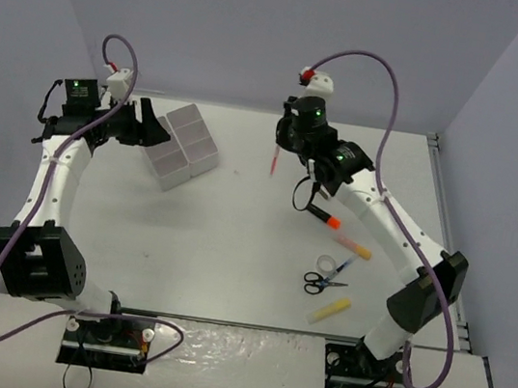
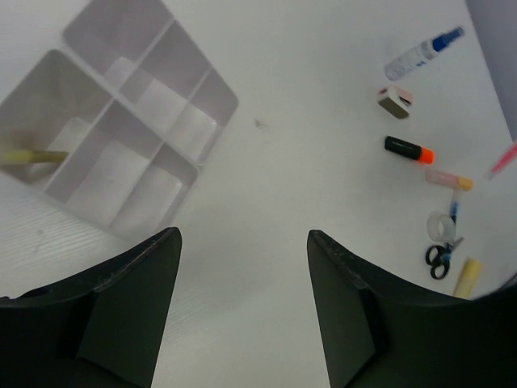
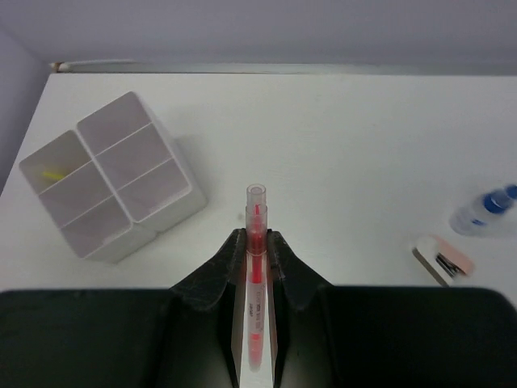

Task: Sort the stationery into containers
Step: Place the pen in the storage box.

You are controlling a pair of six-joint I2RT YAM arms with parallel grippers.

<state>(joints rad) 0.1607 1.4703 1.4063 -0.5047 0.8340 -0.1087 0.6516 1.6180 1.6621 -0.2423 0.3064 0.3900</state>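
Note:
The white six-compartment tray stands at the back left; a yellow highlighter lies in one end compartment. My right gripper hovers above the table right of the tray, shut on a thin red pen that points toward the table. My left gripper is open and empty beside the tray's left side. Orange-black highlighter, scissors, tape roll and a second yellow highlighter lie at the right.
A blue-capped bottle and a pink eraser sit under the right arm. A pale pink-orange marker and a blue pen lie by the tape. Walls close the back and both sides.

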